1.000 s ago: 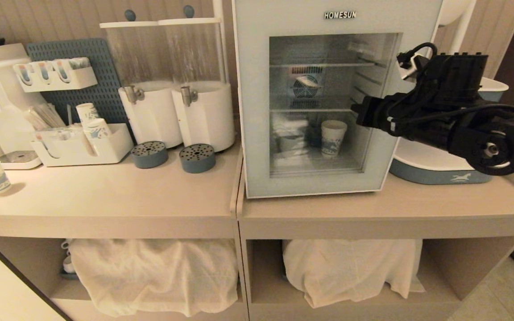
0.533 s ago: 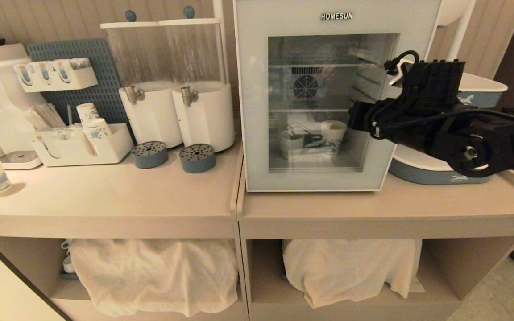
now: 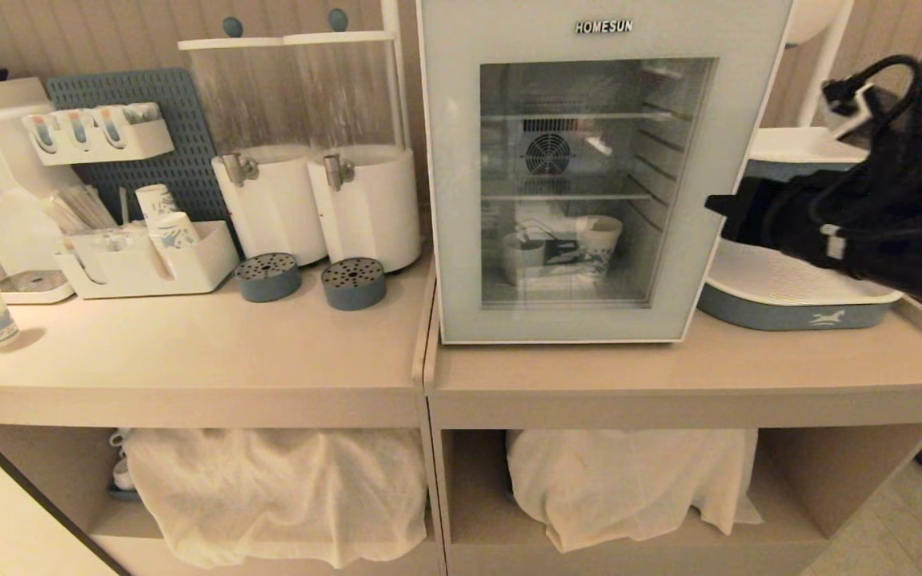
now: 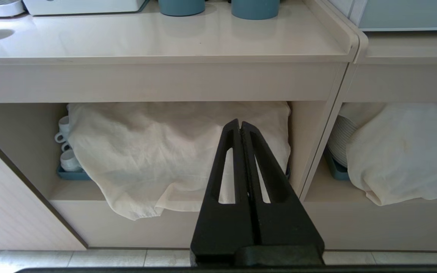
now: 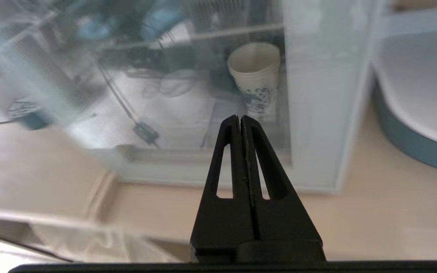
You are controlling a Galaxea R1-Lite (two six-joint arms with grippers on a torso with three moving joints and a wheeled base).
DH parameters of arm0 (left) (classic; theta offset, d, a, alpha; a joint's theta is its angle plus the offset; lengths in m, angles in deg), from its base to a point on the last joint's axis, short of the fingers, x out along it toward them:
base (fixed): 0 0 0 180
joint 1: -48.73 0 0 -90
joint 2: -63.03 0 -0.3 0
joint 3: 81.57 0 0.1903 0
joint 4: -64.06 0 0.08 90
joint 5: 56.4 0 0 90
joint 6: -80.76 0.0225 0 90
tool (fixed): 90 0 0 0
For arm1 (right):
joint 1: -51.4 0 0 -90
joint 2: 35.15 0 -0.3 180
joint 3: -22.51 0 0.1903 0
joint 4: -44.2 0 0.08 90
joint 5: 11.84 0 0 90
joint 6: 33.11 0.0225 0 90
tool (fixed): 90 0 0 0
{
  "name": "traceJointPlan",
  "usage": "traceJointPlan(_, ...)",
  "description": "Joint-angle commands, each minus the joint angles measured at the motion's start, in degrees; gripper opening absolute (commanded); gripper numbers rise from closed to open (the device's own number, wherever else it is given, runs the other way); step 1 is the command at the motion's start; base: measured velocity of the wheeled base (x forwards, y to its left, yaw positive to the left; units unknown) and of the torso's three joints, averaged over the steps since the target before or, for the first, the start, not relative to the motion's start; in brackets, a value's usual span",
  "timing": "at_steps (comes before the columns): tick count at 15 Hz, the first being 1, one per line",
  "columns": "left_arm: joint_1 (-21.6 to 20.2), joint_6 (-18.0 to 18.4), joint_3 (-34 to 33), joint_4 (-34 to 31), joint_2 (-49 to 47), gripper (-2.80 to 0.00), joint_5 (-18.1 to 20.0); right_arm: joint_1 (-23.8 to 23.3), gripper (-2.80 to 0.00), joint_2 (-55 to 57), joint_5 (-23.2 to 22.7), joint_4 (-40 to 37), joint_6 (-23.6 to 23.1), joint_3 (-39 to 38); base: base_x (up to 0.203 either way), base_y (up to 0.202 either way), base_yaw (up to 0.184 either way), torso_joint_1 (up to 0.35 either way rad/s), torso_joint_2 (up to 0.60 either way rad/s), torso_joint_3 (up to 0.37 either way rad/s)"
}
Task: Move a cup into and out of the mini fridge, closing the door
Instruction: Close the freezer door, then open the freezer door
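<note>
With the door (image 3: 581,184) shut on the mini fridge (image 3: 601,32) and a cup (image 3: 522,256) inside, the empty, closed right tool (image 5: 240,120) hangs beside it, taking-out undone.

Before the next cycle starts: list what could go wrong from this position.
1. The right gripper hangs shut just off the closed door, to its right; a careless swing could strike the glass.
2. A paper cup stands beside the cup inside the mini fridge; reaching in may tip it or grab the wrong one.
3. The stacked trays sit right under the right arm and could be bumped.
</note>
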Motion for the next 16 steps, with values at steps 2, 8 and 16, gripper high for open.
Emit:
traceJointPlan(2, 0.0, 0.0, 0.0, 0.0, -0.1, -2.8, 0.0, -1.0, -2.8, -18.3, 1.3, -5.1, 0.5, -4.6, 0.0, 0.0, 0.0, 0.0, 0.0, 0.0)
traceJointPlan(8, 0.0, 0.0, 0.0, 0.0, -0.1, -2.8, 0.0, -4.9, -2.8, -44.0, 16.6, -35.5, 12.8, -7.2, 0.0, 0.0, 0.0, 0.0, 0.0, 0.0)
traceJointPlan(16, 0.0, 0.0, -0.1, 0.0, -0.1, -2.8, 0.0, -21.1, -2.8, -69.0, 15.9, -41.3, 14.0, -22.7, 0.0, 0.0, 0.0, 0.0, 0.0, 0.0)
